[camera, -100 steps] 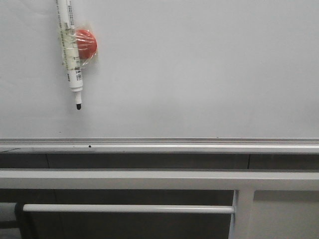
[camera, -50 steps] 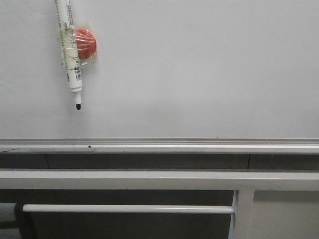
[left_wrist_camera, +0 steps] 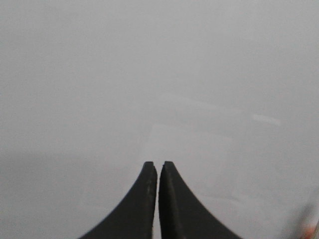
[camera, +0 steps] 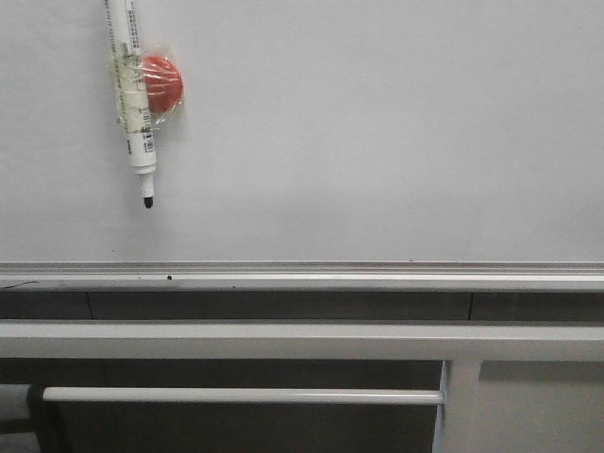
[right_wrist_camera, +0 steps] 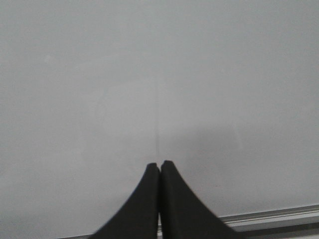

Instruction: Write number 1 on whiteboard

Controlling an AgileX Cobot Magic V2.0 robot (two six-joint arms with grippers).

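The whiteboard (camera: 377, 142) fills the upper half of the front view as a pale glossy panel. No number 1 shows on it in any view. A white marker (camera: 132, 104) hangs tip down at the board's upper left, taped to a round red magnet (camera: 162, 80). Neither gripper appears in the front view. In the left wrist view my left gripper (left_wrist_camera: 158, 163) is shut and empty, pointing at the bare whiteboard (left_wrist_camera: 159, 74). My right gripper (right_wrist_camera: 159, 163) is also shut and empty, facing the whiteboard (right_wrist_camera: 224, 74) just above its rail.
A silver bottom rail (camera: 302, 276) runs along the board's lower edge and also shows in the right wrist view as the rail (right_wrist_camera: 279, 217). Below it are white metal frame bars (camera: 283, 340) and a thinner crossbar (camera: 245, 395) with an upright post (camera: 460, 406).
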